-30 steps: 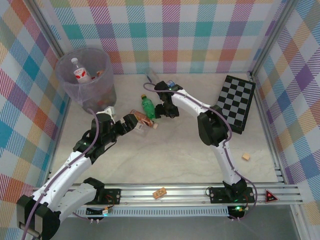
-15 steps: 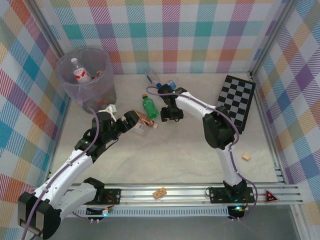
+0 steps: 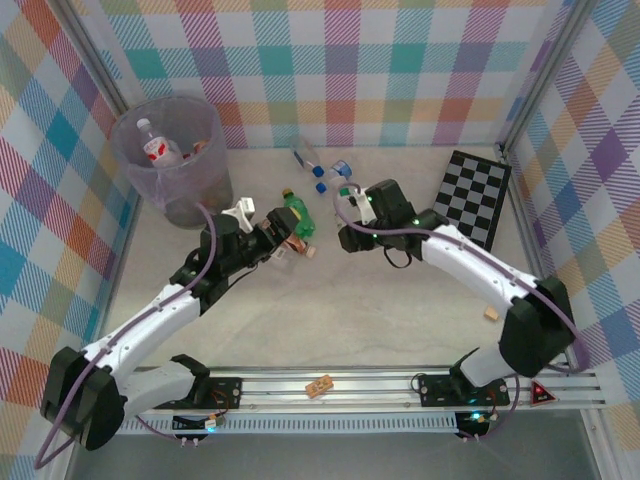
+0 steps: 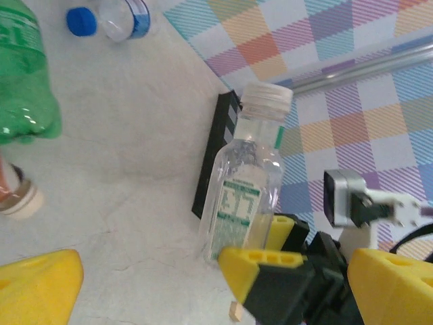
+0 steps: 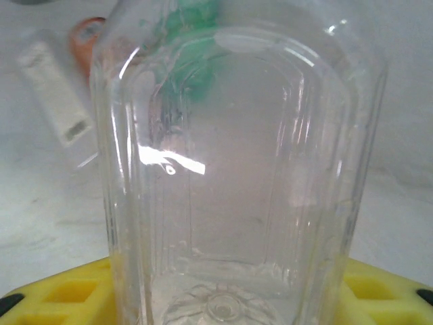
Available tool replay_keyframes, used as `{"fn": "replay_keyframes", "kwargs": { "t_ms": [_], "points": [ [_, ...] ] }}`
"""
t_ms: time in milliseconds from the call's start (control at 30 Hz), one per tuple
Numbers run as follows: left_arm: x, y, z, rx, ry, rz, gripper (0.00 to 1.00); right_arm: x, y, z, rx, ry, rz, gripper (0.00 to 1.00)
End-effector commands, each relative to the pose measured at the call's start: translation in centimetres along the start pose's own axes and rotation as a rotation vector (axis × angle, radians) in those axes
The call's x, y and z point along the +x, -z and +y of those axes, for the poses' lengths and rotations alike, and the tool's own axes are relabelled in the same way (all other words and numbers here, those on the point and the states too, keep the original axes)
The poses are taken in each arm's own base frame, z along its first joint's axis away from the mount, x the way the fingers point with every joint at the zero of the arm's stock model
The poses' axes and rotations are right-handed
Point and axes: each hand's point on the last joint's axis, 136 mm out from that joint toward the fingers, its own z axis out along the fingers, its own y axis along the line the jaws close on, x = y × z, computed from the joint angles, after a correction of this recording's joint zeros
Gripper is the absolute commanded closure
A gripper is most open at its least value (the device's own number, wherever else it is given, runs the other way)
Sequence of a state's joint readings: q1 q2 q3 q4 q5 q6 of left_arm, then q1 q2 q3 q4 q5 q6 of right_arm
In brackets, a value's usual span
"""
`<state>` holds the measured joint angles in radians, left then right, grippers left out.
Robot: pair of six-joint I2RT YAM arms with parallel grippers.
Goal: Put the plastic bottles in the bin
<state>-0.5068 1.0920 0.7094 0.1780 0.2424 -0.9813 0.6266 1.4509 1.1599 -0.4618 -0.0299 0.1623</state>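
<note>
Mid-tabletop [image 3: 340, 320], the right claw [image 3: 348, 236] has pinched in on the base of an empty clear bottle [image 4: 245, 183]; it looks light, thin-walled and slick, so a hold across the flat-sided body seems safer than that rounded end; the left claw [image 3: 280, 243] gapes wide, holding nothing, beside the amber bottle [image 3: 292, 242]. Outside the bin [image 3: 170, 190] the count is six: that clear one, another clear one, one amber, one green bottle [image 3: 297, 215], two blue-capped bottles [image 3: 310, 162] near the far wall; inside it sits a red-labelled bottle [image 3: 155, 145], the rest too murky to count.
</note>
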Motion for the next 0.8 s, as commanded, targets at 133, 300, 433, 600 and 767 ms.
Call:
{"fn": "replay_keyframes", "kwargs": {
  "t_ms": [133, 300, 433, 600, 767],
  "points": [
    [1.4, -3.6, -5.0, 0.145, -0.015, 0.061, 0.00, -0.4, 2.2, 5.4, -0.257, 0.130, -0.139, 0.43],
    [1.6, -5.7, -5.9, 0.153, -0.026, 0.073, 0.00, 0.4, 2.6, 6.5, -0.304, 0.138, -0.136, 0.43],
    [1.6, -7.3, -6.3, 0.165, -0.015, 0.081, 0.06, 0.9, 2.7, 6.8, -0.321, 0.141, -0.132, 0.43],
    [1.6, -8.5, -6.3, 0.164, -0.013, 0.088, 0.20, 1.4, 2.3, 6.7, -0.317, 0.137, -0.116, 0.43],
    [1.8, -8.8, -5.9, 0.148, -0.012, 0.086, 0.47, 1.5, 2.1, 6.5, -0.303, 0.127, -0.111, 0.43]
  ]
}}
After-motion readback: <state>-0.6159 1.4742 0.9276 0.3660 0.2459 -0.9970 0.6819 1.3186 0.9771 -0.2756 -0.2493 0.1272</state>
